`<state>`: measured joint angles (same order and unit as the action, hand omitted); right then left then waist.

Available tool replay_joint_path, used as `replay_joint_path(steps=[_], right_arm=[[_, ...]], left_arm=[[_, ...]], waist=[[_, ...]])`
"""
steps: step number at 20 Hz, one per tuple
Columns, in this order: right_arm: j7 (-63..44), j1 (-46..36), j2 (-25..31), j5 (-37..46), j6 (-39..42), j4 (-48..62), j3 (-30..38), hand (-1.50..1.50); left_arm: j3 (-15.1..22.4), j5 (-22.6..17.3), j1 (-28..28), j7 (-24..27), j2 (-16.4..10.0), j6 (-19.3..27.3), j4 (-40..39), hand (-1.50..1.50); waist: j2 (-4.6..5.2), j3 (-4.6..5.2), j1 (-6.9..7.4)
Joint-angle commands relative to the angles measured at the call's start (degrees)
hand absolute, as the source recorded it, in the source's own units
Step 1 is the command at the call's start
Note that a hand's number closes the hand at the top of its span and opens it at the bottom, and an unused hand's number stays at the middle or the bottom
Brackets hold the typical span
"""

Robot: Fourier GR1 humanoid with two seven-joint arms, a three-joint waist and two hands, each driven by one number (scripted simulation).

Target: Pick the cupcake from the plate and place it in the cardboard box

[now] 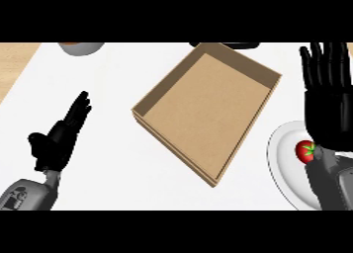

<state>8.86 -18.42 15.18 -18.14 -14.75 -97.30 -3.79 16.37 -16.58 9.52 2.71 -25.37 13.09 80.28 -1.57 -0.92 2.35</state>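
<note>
My open right hand (330,106) is nearer: the cupcake (304,152) sits at its seven o'clock, close under it, on the plate (285,170). My open left hand (59,141) rests well apart.

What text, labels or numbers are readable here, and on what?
Nothing can be read in this view.
Small dark marks on the left forearm: too blurred to read.
No print shows on the box, plate or cupcake.
</note>
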Motion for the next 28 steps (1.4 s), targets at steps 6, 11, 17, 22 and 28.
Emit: replay_joint_path(steps=[6,11,17,22,28], right_arm=[[-2.50,8.96,10.53,-14.37,35.95,3.11,-9.06,-1.50],[16.77,12.18,24.81,4.08,45.72,4.29,-9.62,-1.50],[35.62,14.34,28.33,-2.56,63.63,15.58,-5.27,-1.50],[41.36,7.10,33.23,6.90,57.61,18.78,-2.28,-1.50],[49.33,6.74,42.97,22.80,50.90,15.56,-8.89,-1.50]], left_arm=[[-5.82,7.63,-0.78,-1.45,-10.18,6.89,-4.56,0.00],[-6.25,6.94,-2.84,-2.93,-11.07,6.35,-6.14,0.00],[-5.35,8.18,-2.81,-3.39,-10.02,7.60,-6.18,0.00],[-5.42,8.42,-2.09,-2.99,-10.12,7.01,-6.86,0.00],[-4.32,9.34,-2.17,-3.41,-9.15,7.44,-6.57,0.00]], waist=[[2.67,0.00,0.73],[2.76,0.05,-1.55],[2.64,0.04,-1.52],[2.82,0.17,0.71],[2.45,0.36,0.85]])
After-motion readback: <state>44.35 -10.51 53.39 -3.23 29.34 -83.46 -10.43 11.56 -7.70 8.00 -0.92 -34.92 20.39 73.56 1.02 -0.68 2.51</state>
